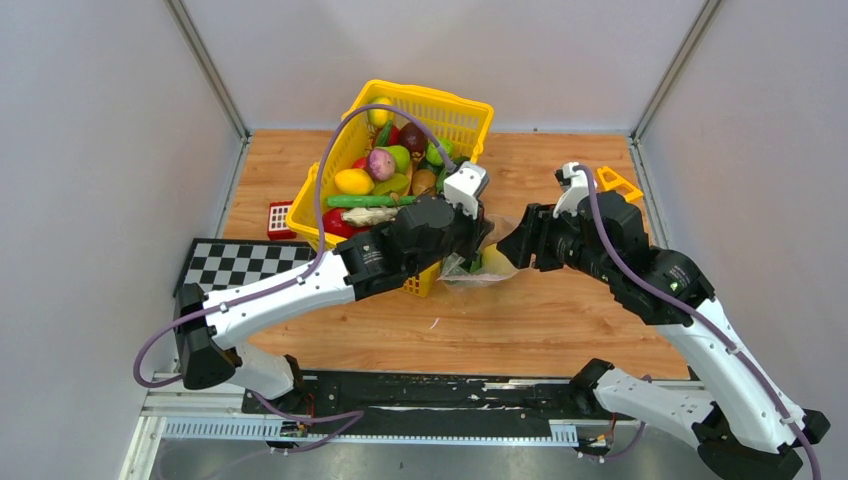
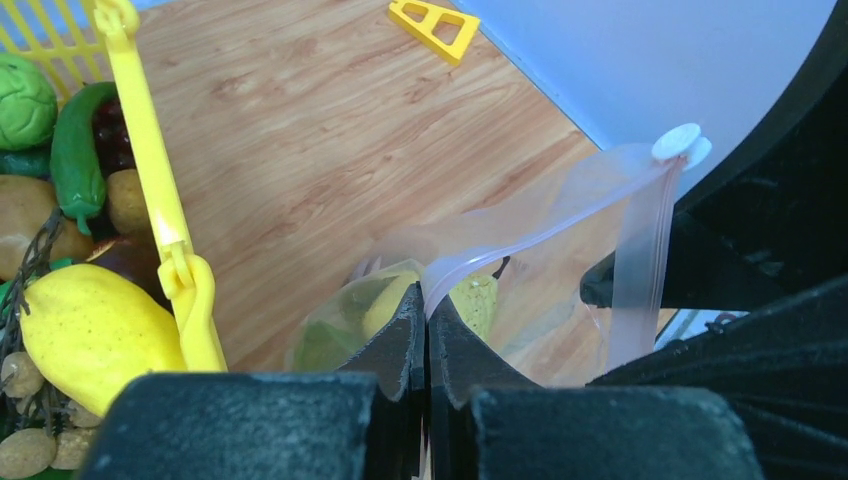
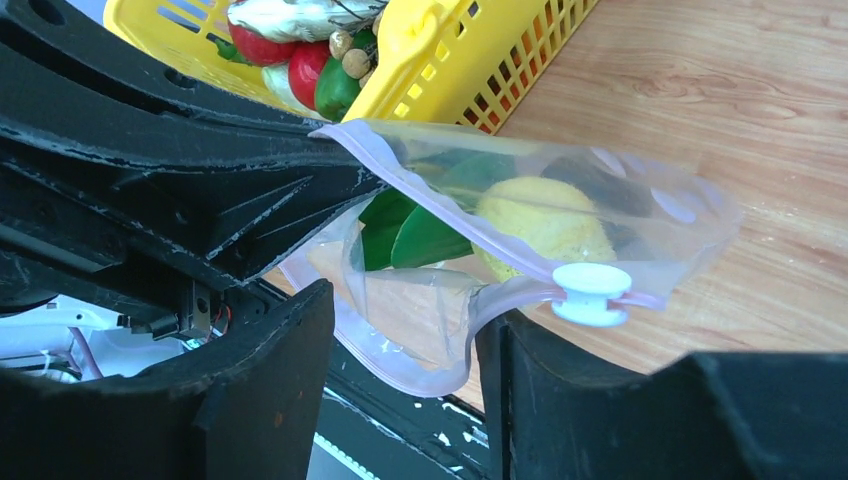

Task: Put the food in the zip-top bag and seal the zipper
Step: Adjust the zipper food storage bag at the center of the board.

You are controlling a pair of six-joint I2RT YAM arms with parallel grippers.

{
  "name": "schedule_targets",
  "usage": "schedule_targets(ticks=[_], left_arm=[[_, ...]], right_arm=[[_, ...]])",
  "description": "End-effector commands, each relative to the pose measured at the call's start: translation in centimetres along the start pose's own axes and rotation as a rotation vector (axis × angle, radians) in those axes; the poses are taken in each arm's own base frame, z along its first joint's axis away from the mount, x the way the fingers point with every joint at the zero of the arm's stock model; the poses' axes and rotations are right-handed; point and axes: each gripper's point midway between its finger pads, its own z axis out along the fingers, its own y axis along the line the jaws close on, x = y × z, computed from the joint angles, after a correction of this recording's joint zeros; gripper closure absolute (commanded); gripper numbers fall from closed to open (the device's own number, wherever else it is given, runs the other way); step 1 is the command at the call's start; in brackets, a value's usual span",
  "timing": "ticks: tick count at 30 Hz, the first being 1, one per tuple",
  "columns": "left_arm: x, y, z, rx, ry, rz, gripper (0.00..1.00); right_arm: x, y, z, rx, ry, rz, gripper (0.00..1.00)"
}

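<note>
The clear zip-top bag [image 1: 478,266] hangs between my two grippers, just right of the yellow basket. Inside it lie a yellow fruit [image 3: 540,220] and green leaves [image 3: 420,235]. My left gripper [image 2: 427,300] is shut on the pale pink zipper [image 2: 540,225] at one end of the mouth. The white slider [image 3: 590,292] sits on the strip beside my right gripper's fingers [image 3: 560,400]. My right gripper [image 3: 405,310] stands open, and a slack loop of the bag's mouth sags between its fingers. More food [image 1: 385,165] fills the basket.
The yellow lattice basket [image 1: 470,115] stands at the back, close to the left arm. A red block [image 1: 281,218] and a checkerboard [image 1: 240,262] lie to the left. A small yellow triangular piece [image 1: 618,184] lies at the back right. Grey walls enclose the table.
</note>
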Motion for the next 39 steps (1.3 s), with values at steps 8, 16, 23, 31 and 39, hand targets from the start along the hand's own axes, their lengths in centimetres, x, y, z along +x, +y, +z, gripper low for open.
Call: schedule_targets(ticks=[8, 16, 23, 31, 39], left_arm=[[-4.9, 0.3, -1.0, -0.058, -0.121, -0.094, 1.00], [-4.9, 0.6, -1.0, -0.070, -0.125, -0.102, 1.00], [-4.9, 1.4, -1.0, -0.088, -0.128, -0.107, 1.00], [-6.2, -1.1, -1.2, 0.076, -0.119, -0.130, 1.00], [-0.5, 3.8, 0.3, -0.080, -0.055, -0.182, 1.00]], right_arm=[[0.8, -2.1, -0.6, 0.059, -0.108, 0.158, 0.41], [1.2, -1.6, 0.3, -0.002, -0.156, 0.239, 0.54], [-0.2, -1.6, -1.0, 0.008, -0.194, 0.207, 0.98], [-7.9, -5.0, -4.4, 0.306, -0.311, -0.176, 1.00], [-4.2, -3.7, 1.8, 0.225, -0.075, -0.163, 1.00]])
